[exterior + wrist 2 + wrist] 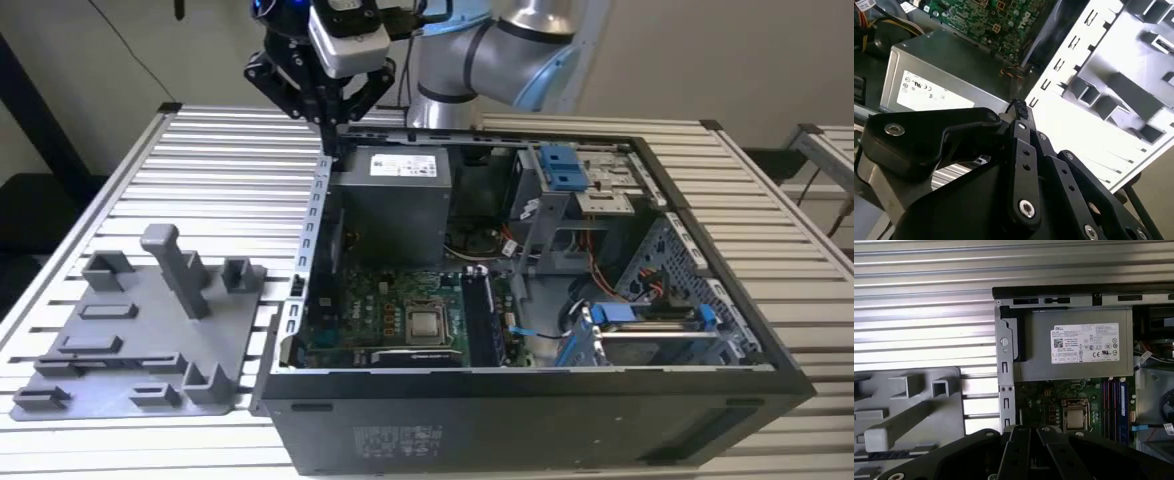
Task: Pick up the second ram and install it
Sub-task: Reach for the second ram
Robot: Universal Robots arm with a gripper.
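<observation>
Hand (328, 125) hovers closed and empty over the far corner of the computer case (534, 400), at the exterior view's left. The second ram (894, 455) is probably the dark strip standing on edge in the holder tray (134, 322), well apart. It looks light, stiff and fragile, best pinched across its flat faces.

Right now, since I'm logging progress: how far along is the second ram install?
Done: cannot tell; the memory slots beside the processor look occupied, but sticks can't be counted. In hand: nothing; the pincer is shut and empty above the case wall, near the power supply. Left: the install itself is unconfirmed.
</observation>
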